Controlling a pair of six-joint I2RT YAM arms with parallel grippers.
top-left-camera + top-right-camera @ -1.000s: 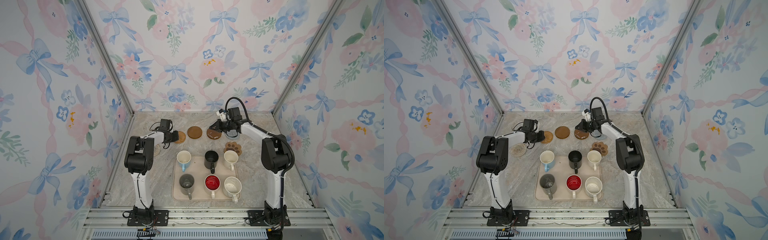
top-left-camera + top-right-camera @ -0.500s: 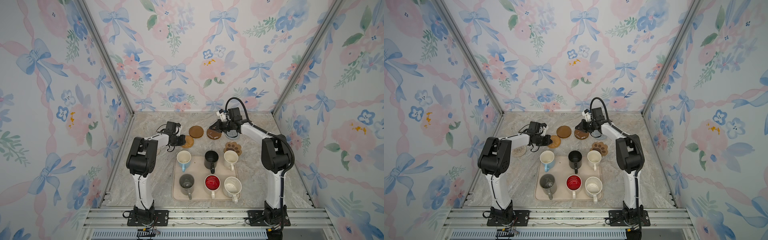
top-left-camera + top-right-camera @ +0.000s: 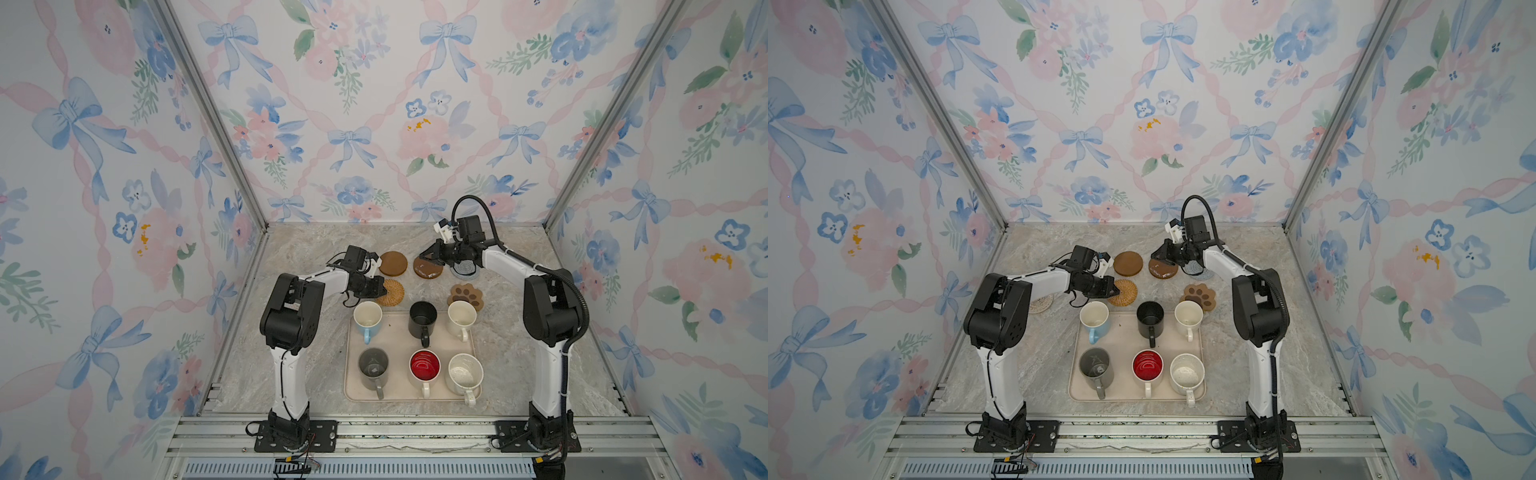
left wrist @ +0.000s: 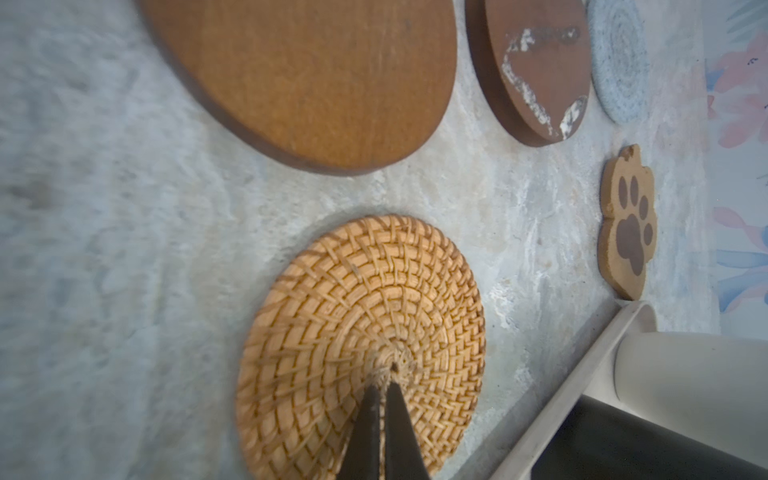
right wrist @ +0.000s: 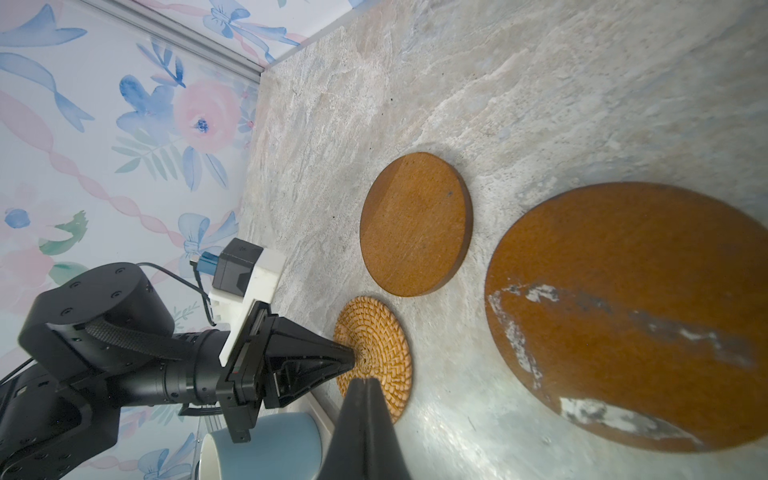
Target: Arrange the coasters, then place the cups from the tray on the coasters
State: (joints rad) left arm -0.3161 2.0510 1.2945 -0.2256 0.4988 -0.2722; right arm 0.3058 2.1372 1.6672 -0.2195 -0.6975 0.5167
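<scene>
My left gripper (image 4: 384, 384) is shut, its tips pressing on the middle of the tan rattan coaster (image 3: 392, 293), which lies flat just behind the tray (image 3: 353, 390). Behind it lie the plain brown disc (image 3: 392, 263) and the glossy dark-brown disc (image 3: 428, 268). My right gripper (image 3: 422, 257) is shut and empty at the glossy disc's far-left edge. The right arm partly covers the grey-blue woven coaster (image 3: 465, 270). The paw coaster (image 3: 466, 296) lies right of the rattan one. The cream crochet coaster (image 3: 1041, 303) peeks from behind the left arm. Several cups stand on the tray.
The light blue mug (image 3: 368, 320), black mug (image 3: 422, 320) and cream mug (image 3: 461, 318) form the tray's far row, close to the rattan and paw coasters. The grey (image 3: 373, 365), red-inside (image 3: 424, 365) and speckled (image 3: 464, 372) mugs form the near row. Walls enclose three sides.
My left gripper has slid the rattan coaster to the right and toward the tray, from left of the plain brown disc to in front of it. The right arm has stayed still.
</scene>
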